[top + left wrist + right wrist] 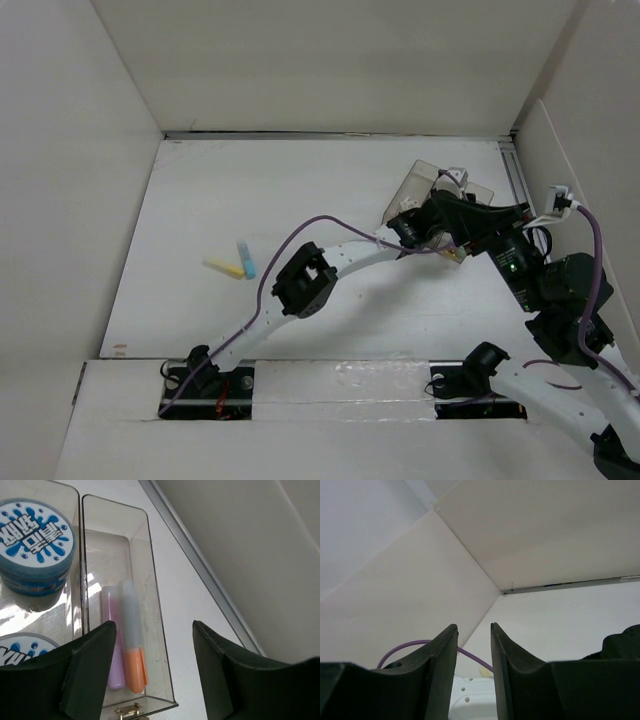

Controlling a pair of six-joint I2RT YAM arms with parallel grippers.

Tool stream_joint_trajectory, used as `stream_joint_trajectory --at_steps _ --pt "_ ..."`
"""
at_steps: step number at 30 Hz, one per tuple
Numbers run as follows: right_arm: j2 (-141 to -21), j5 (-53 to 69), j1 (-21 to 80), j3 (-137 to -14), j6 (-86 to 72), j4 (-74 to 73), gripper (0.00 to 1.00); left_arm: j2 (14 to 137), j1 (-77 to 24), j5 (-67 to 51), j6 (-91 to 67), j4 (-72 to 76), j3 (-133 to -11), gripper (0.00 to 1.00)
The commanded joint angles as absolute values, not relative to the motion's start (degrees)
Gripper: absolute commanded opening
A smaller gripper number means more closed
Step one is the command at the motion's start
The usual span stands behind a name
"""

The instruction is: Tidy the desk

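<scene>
Top external first: the desk (300,190), a wide white tabletop, fills the floor of the white-walled booth and runs from the arm bases to the back wall. On its left half lie a short yellow pen (223,267) and a short light-blue pen (245,260), their near ends touching in a V. At the far right sits a small clear plastic tray (418,180), and both arms show over it, one well above the other.

On the left wrist view I've got the left gripper (152,645) spread wide and empty, hanging over the tray's narrow end compartment. Inside, side by side, are a pink highlighter (111,607) and a pale one with an orange end (134,645). The next compartment holds a round blue-and-white tin (35,545), with a second like it just below.

The right gripper (472,635) shows only a narrow gap with nothing in it. It's aimed at the booth's far corner.

By my reading there are two pens left to fetch, and here's what worries me. The right wrist is well above the left one, but a careless pull-back by either could clip the other arm. It could also shove the light tray across the desk. The purple cable (300,232) loops over the left arm, right where it could snag. And with those loose pens touching, a sloppy grasp could take both or flick one away.
</scene>
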State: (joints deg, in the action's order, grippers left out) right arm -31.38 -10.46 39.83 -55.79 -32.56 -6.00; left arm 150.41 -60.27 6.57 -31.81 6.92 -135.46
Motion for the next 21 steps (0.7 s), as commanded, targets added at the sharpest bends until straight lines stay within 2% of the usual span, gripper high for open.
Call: stream_joint_trajectory --at_steps 1,4,7,10,11,12,14,16,18,19,21 --pt "-30.8 -10.1 40.3 -57.8 -31.7 -5.8 0.38 146.4 -59.9 5.1 -31.6 11.3 -135.3 0.60" --pt "-30.7 -11.1 40.3 -57.3 -31.6 -5.6 0.39 141.5 -59.9 5.3 -30.4 13.8 -129.4 0.70" --pt "-31.2 -11.4 40.3 -57.7 -31.4 -6.1 0.38 130.7 -59.9 8.6 -28.3 19.7 -117.2 0.71" --pt "-31.8 -11.7 40.3 -58.0 -31.1 -6.2 0.23 121.4 -59.3 11.9 -27.2 24.0 -106.9 0.67" --pt "-32.1 -11.5 40.3 -58.4 -30.9 -6.7 0.10 113.5 -57.8 12.7 -27.4 26.5 -101.8 0.66" --pt "-33.0 -11.3 40.3 -58.4 -30.9 -6.3 0.00 105.3 -54.5 15.3 -29.8 32.3 -86.5 0.62" --pt "-33.6 -10.9 40.3 -57.8 -31.0 -5.9 0.00 96.7 -53.0 16.3 -31.0 33.0 -76.7 0.60" --pt "-36.2 -9.4 40.9 -57.2 -31.6 -3.8 0.00 84.0 -48.0 20.3 -36.2 32.0 -67.8 0.52" --pt "-39.3 -6.6 40.9 -55.2 -32.0 -0.6 0.00 75.3 -45.4 23.3 -40.1 31.2 -54.7 0.49" --pt "-41.4 -5.6 40.9 -54.8 -32.4 1.5 0.00 66.6 -44.3 24.9 -40.9 30.5 -51.1 0.48" --pt "-50.0 -1.7 41.4 -54.7 -33.0 4.4 0.02 58.3 -43.8 31.6 -41.1 25.3 -42.2 0.47"
